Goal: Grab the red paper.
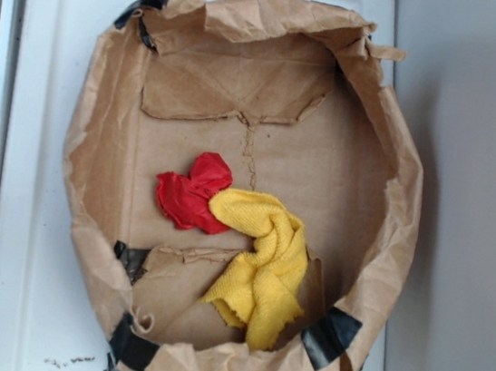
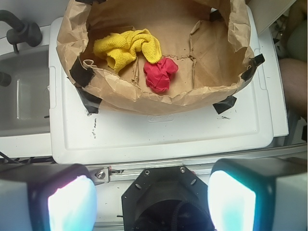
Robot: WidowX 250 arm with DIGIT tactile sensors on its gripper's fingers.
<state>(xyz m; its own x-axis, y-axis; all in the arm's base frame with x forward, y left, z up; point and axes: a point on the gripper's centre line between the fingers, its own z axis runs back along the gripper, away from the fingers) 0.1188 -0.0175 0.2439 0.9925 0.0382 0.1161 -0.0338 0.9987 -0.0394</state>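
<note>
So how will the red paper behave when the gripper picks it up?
The red paper looks crumpled and thin, so probably light and easy to squash. Its wrinkly matte surface should not slip much. It touches the yellow cloth, which might drag along. The gripper stands open, far from it.

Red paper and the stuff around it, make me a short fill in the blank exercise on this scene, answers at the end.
1. The red paper lies inside the brown paper ____.
2. The cloth touching the red paper is ____ in colour.
3. The gripper holds ____ between its fingers.
4. The bag stands on a ____ plastic lid.

Missing words: bag; yellow; nothing; white
</note>
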